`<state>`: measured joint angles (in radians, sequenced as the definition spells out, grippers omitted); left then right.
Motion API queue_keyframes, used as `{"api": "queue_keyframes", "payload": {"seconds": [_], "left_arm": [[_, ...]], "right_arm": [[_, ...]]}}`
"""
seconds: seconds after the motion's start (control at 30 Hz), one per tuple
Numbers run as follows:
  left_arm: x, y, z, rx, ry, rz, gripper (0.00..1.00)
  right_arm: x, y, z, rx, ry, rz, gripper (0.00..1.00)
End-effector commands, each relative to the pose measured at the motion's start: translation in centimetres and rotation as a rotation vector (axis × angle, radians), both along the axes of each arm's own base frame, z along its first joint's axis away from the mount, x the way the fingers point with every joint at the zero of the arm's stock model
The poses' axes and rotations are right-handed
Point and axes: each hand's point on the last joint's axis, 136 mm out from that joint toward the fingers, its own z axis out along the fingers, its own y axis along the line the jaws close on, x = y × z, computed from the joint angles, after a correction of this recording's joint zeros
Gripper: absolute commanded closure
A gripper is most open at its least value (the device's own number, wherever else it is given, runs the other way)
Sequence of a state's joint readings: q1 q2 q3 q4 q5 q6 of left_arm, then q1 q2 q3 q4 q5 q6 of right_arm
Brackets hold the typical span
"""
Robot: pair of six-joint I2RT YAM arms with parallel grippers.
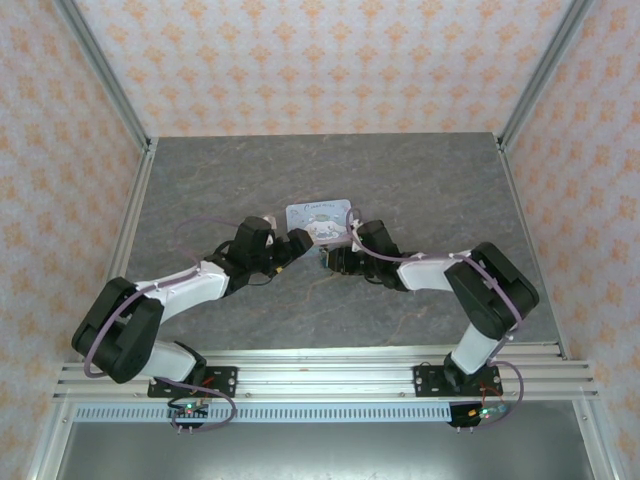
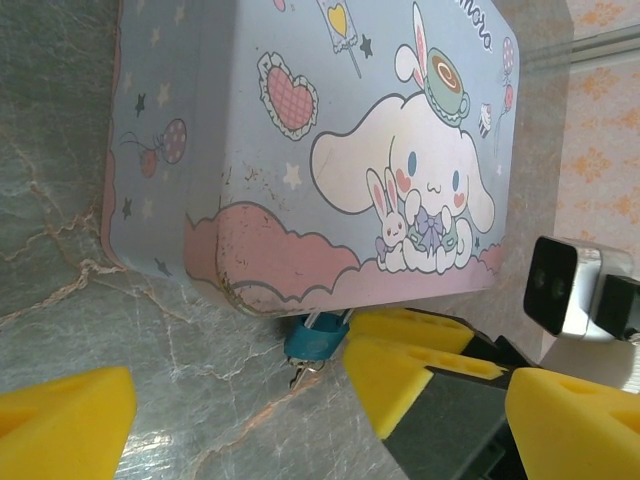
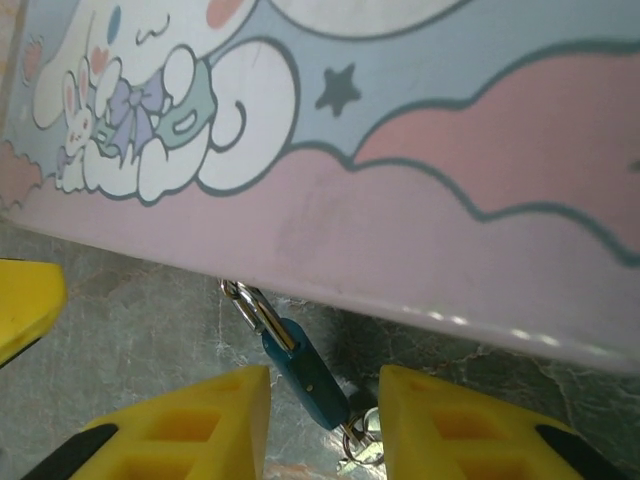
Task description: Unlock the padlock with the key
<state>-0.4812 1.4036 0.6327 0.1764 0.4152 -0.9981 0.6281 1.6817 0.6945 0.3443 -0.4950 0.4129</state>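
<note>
The tiny teal padlock (image 3: 305, 375) hangs by its thin shackle from the front edge of the cartoon-printed tin (image 3: 400, 200) and slants down onto the table. The silvery key (image 3: 362, 445), on a small ring, sits at the padlock's lower end. My right gripper (image 3: 325, 425) is open, one yellow finger on each side of the padlock, neither touching it. In the left wrist view the padlock (image 2: 318, 340) and key (image 2: 305, 372) lie just left of the right gripper's fingers (image 2: 400, 365). My left gripper (image 2: 320, 420) stands wide open with nothing between its fingers. It faces the tin's front.
The pale-blue tin (image 1: 320, 216) lies flat at mid-table, with both grippers, left (image 1: 287, 250) and right (image 1: 325, 260), meeting at its near edge. The grey marbled tabletop (image 1: 400, 180) is walled by patterned panels at the back and sides.
</note>
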Motion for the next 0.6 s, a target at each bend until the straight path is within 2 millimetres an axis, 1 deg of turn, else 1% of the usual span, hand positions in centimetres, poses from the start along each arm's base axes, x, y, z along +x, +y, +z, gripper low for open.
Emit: {"api": "queue_keyframes", "payload": {"seconds": [0.0,0.17,0.57], "left_arm": [[0.4,0.0,0.1,-0.023,-0.005,0.010,0.05],[0.5,-0.1,0.0,-0.025,-0.003,0.012,0.05],[0.6,-0.2,-0.2,-0.034,0.001,0.015,0.05]], "right_arm": [[0.1,1.2,0.5,0.000,-0.024,0.052,0.66],[-0.1,1.7,0.1,-0.007,-0.022,0.067,0.67],[-0.3,1.4,-1.2,-0.036,-0.007,0.061,0.71]]}}
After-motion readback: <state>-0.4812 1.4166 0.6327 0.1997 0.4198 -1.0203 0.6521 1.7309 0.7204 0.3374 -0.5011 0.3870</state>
